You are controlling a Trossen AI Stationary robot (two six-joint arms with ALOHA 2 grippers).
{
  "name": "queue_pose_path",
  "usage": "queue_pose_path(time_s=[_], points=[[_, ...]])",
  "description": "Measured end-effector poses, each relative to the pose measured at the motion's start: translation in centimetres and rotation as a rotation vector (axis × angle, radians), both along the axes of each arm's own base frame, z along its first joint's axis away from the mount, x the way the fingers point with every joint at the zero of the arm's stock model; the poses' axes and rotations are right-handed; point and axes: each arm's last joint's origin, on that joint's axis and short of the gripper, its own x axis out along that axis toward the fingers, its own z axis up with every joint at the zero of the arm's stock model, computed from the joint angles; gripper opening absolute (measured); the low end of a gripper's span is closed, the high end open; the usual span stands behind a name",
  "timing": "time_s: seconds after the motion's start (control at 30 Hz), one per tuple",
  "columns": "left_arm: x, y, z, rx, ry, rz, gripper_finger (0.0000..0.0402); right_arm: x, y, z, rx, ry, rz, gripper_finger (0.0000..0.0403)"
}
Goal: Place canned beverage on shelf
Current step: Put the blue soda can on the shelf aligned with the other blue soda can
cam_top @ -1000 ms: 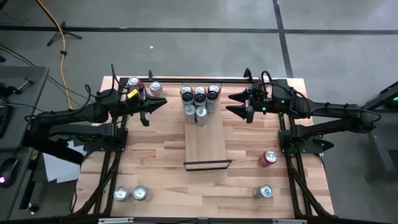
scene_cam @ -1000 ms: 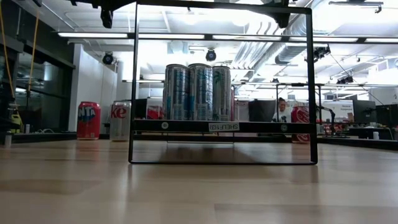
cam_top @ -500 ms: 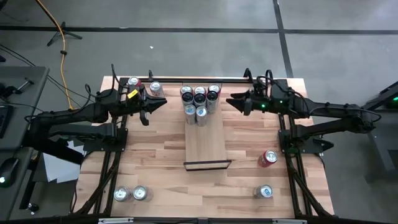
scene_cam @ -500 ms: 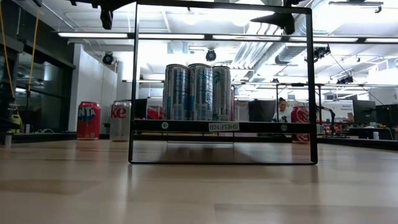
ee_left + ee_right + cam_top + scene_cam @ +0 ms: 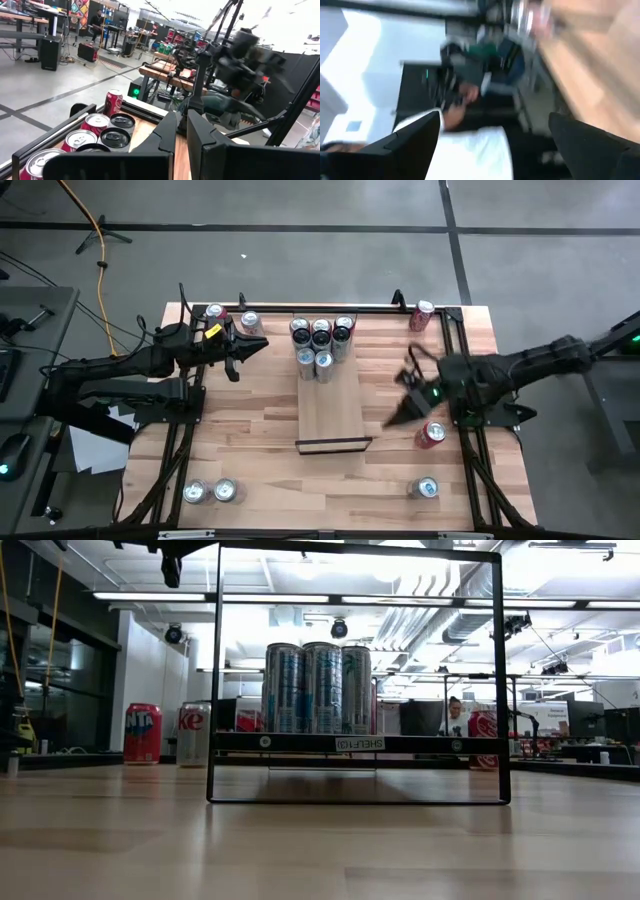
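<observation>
The shelf [image 5: 333, 408] is a pale narrow board with black rails, lying mid-table. Several cans [image 5: 320, 340] stand upright on its far end, and the low view shows them as tall cans [image 5: 315, 688] on the board. My right gripper [image 5: 397, 400] hovers open to the right of the shelf, just far of a red can [image 5: 430, 433] on the tabletop. Nothing is between its fingers [image 5: 415, 145] in the blurred right wrist view. My left gripper [image 5: 250, 348] is shut and empty, level, left of the shelf's cans; the left wrist view shows it [image 5: 181, 127] above them.
Loose cans stand on the tabletop: two at the far left [image 5: 232, 318], two at the near left [image 5: 210, 491], one at the near right [image 5: 424, 488], one at the far right corner [image 5: 421, 315]. The shelf's near half is bare board.
My right gripper has swung from beside the shelf's cans at the far edge toward the near edge, ending just far of the red can right of the shelf. It rolled as it went and stayed open. It has left the low view.
</observation>
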Motion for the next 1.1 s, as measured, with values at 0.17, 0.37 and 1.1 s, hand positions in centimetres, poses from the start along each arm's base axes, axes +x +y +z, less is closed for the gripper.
queue_pose_path(time_s=[0.17,0.37,1.1], points=[[0.0,0.1,0.0,-0.008,-0.002,0.023,0.0,-1.7,4.8,0.5,0.058,0.189,0.105,0.0359],[0.0,0.2,0.0,-0.012,-0.001,0.066,0.0,-3.4,7.4,3.7,-0.162,0.557,0.142,0.0359],[0.0,0.2,-0.5,-0.019,0.048,0.07,0.0,1.0,14.2,-6.0,-0.508,1.353,0.118,0.0359]])
